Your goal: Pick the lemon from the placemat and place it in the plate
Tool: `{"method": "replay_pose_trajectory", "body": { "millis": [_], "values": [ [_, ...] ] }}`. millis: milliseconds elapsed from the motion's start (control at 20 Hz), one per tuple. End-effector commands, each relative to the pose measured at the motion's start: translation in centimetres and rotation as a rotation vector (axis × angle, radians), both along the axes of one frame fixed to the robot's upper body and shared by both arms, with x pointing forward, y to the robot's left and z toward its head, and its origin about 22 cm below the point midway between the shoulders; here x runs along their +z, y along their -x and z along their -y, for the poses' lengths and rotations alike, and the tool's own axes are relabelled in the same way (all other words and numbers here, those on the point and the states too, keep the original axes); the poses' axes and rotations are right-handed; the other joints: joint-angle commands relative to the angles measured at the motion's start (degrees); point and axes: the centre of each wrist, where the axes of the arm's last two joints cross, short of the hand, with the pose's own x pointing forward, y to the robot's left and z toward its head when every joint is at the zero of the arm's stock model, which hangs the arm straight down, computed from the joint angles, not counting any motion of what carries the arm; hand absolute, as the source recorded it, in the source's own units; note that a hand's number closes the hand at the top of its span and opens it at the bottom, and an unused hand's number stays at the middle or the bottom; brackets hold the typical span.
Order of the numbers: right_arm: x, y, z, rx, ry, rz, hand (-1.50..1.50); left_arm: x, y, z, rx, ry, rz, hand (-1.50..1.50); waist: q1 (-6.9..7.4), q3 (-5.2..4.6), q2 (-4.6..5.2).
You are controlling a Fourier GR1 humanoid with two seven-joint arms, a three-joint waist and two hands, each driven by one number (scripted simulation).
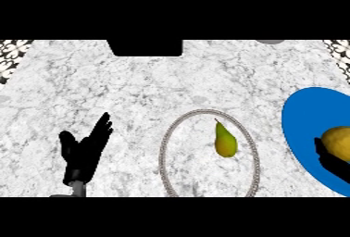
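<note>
White-and-grey marble counter: at the frame's right edge the right hand (331,163) curls its fingers round the lemon (338,142) on the blue placemat (301,121), and should lift clear before crossing to the clear plate (166,152), minding the pear (225,140) there; the left hand (85,150) rests lower left, fingers spread.

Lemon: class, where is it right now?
In the head view, the lemon sits far right over the blue placemat, with the right robot hand curled beneath it.
</note>
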Motion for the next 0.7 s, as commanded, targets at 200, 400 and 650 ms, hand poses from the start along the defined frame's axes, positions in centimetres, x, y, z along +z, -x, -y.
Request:
{"method": "replay_pose_trajectory", "body": {
  "millis": [200,400,650],
  "values": [
    [-3.8,-5.0,7.8,-0.015,-0.035,0.014,1.50,-1.2,1.1,-0.8,-0.020,-0.010,-0.041,0.00,0.74,-0.13,0.36],
    [-3.1,-6.1,12.6,-0.001,-0.023,0.029,1.50,-1.7,0.6,0.3,-0.014,0.003,-0.025,0.00,0.28,-0.23,0.33],
    [-4.4,-7.2,14.1,-0.009,-0.008,-0.427,-1.50,-0.8,0.0,0.7,-0.041,0.017,-0.041,0.00,1.88,-0.25,0.77]
  ]
}}
